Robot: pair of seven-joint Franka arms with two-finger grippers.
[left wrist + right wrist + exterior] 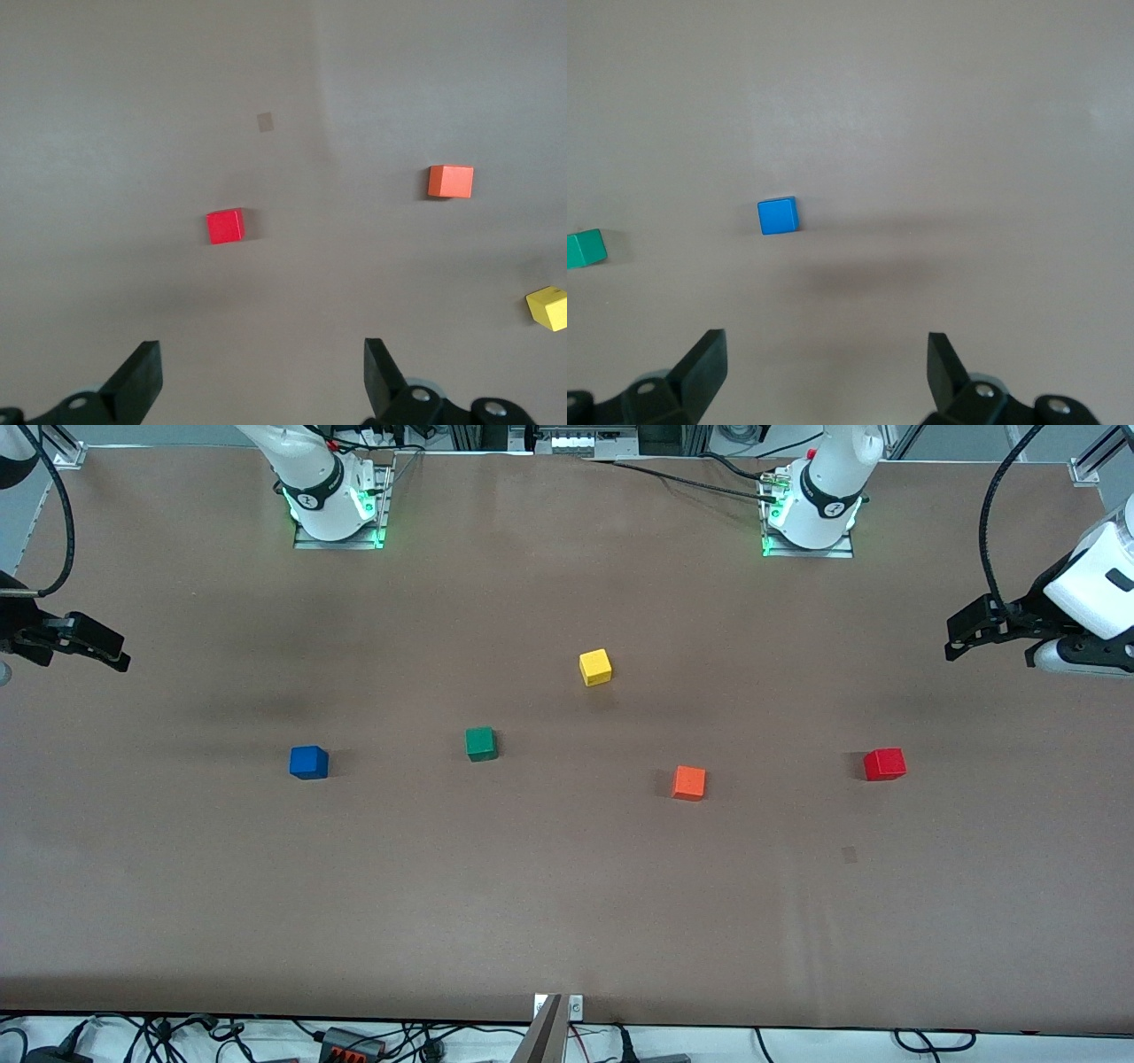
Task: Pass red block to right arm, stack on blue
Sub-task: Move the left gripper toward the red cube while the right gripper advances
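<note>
Since nothing's been grabbed yet, the front view shows the red block (pixel 884 764) sitting at the left arm's end of the table, orange cube (pixel 688 782) beside it, and the blue cube (pixel 308 763) well apart at the right arm's end. Both the left gripper (pixel 974 627) and right gripper (pixel 84 642) hang up high at the table's ends.

Left wrist view: jaws spread wide, empty, red block ahead. An off-centre descent could nudge it away.

Right wrist view: jaws also wide, blue cube ahead, green cube (pixel 585 248) nearby. A sloppy handoff could drop red mid-table.
</note>
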